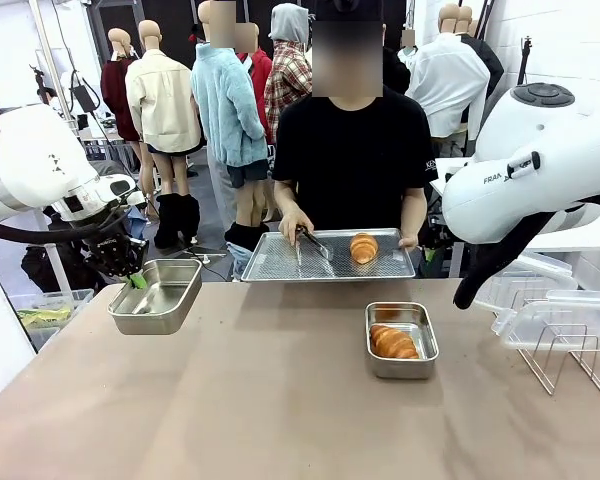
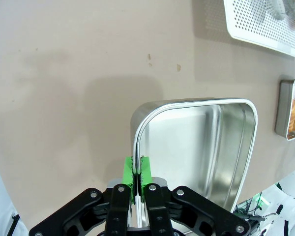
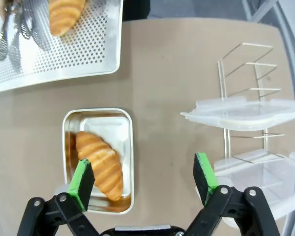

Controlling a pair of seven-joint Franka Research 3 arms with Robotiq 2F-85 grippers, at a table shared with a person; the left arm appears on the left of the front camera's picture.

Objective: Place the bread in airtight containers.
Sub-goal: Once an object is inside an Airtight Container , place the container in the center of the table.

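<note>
While the left claw (image 2: 136,179) clamps the rim of an empty tin (image 2: 201,147) above the tabletop (image 1: 280,400), the right claw (image 3: 143,169) gapes over the second tin (image 3: 71,120) holding a croissant (image 3: 101,162); another croissant (image 1: 363,247) lies on the tray (image 1: 280,262)

We see bright, even light from overhead. The empty tin (image 2: 196,142) throws a soft shadow onto the surface (image 2: 64,73) and gleams with glare inside. Both wrist views bend straight lines near their edges; the front view is sharp.
</note>
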